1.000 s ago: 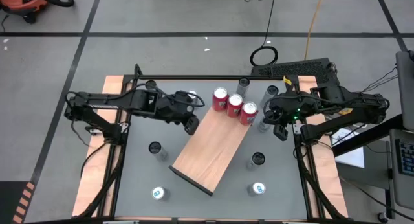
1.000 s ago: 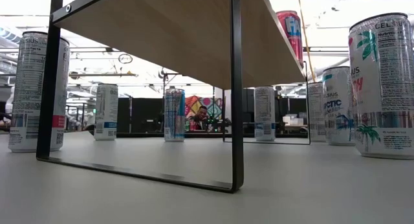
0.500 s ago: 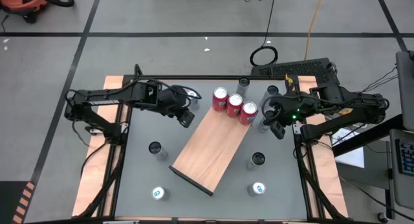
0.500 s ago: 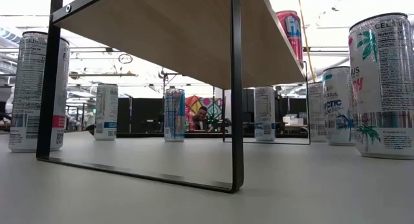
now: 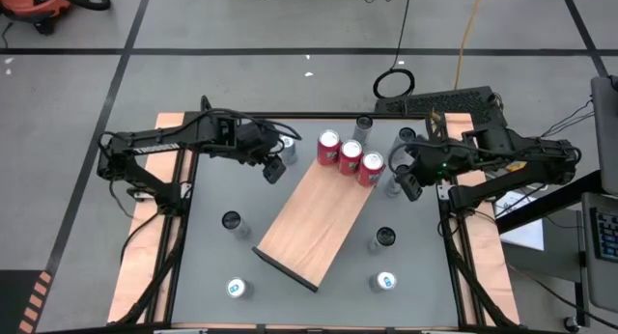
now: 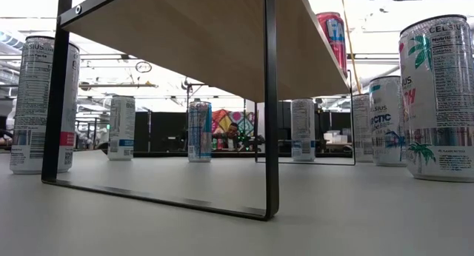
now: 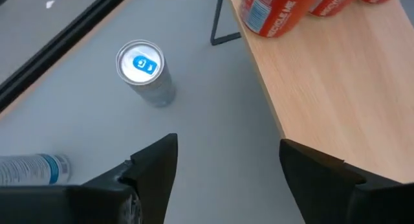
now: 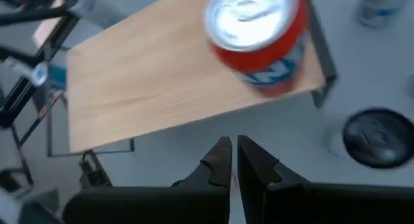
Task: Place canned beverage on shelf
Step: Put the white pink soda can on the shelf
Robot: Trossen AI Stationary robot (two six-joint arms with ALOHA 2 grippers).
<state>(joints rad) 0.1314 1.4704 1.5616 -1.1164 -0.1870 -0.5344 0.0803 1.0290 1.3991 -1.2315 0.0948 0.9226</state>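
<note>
I see three red cans (image 5: 349, 157) on the shelf (image 5: 314, 222). My left gripper (image 7: 223, 160) hovers beside it, fingers wide, empty. Right gripper (image 8: 234, 160) sits closed near the shelf's other side.

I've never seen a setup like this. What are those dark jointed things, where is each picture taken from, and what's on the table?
Those are two robot arms, each ending in a two-finger gripper. One picture looks straight down on the table, one sits at tabletop height, and two come from cameras on the arms' wrists.

A wooden shelf stands on the grey table, with three red cans lined up at its far end. Silver cans stand around it on the table.

The left gripper is open and empty beside the shelf, above a blue-topped can. The right gripper is shut and empty, near the shelf's other side. Neither holds anything.
</note>
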